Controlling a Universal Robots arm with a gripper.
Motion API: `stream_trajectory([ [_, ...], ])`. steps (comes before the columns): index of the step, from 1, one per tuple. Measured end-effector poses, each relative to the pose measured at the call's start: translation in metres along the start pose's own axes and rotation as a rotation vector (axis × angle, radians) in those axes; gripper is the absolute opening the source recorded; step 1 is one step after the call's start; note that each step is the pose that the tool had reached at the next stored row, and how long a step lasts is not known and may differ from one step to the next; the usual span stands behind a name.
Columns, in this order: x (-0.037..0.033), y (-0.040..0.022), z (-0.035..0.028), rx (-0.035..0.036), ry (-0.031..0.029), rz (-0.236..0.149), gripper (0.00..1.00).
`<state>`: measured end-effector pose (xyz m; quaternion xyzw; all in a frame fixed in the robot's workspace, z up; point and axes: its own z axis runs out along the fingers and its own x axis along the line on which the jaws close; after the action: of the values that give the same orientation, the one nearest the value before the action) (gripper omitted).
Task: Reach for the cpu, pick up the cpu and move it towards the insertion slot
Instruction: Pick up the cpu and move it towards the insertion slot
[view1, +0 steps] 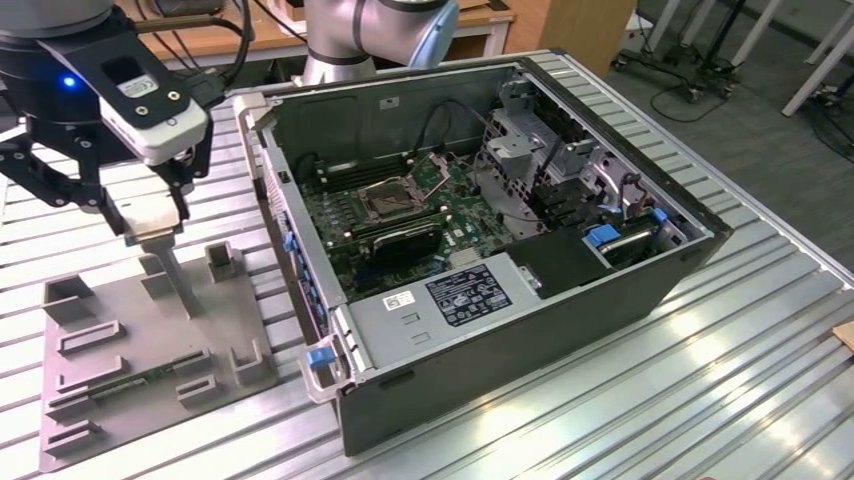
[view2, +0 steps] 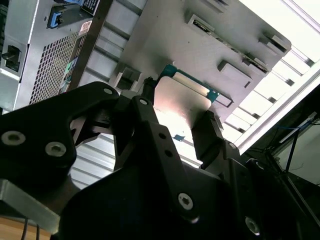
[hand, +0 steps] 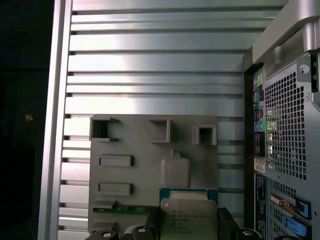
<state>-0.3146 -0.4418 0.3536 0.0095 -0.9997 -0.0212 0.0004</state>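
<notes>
My gripper (view1: 150, 228) hangs at the exterior view's left, above the grey plastic fixture (view1: 147, 345). It is shut on the cpu (view1: 150, 212), a small flat square chip still at the top of the fixture's tall post. In both wrist views the chip's silvery face (hand: 189, 216) with its green edge (view2: 181, 100) sits between the two black fingers (view2: 209, 131). The insertion slot (view1: 388, 200), a silvery frame with a dark centre, lies on the green board inside the open computer case, to the exterior view's right of the gripper.
The open computer case (view1: 561, 335) stands on a slatted metal table (view1: 721, 380). Its near wall (hand: 285, 125) rises beside the fixture (hand: 145, 165). A green memory stick (hand: 125, 210) lies in the fixture. The arm's base (view1: 360, 40) stands behind the case.
</notes>
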Motion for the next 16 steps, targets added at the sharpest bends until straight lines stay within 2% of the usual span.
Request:
stream_trajectory([
  [16, -0.0265, -0.0005, 0.0002, 0.0, 0.0, 0.0, 0.54],
])
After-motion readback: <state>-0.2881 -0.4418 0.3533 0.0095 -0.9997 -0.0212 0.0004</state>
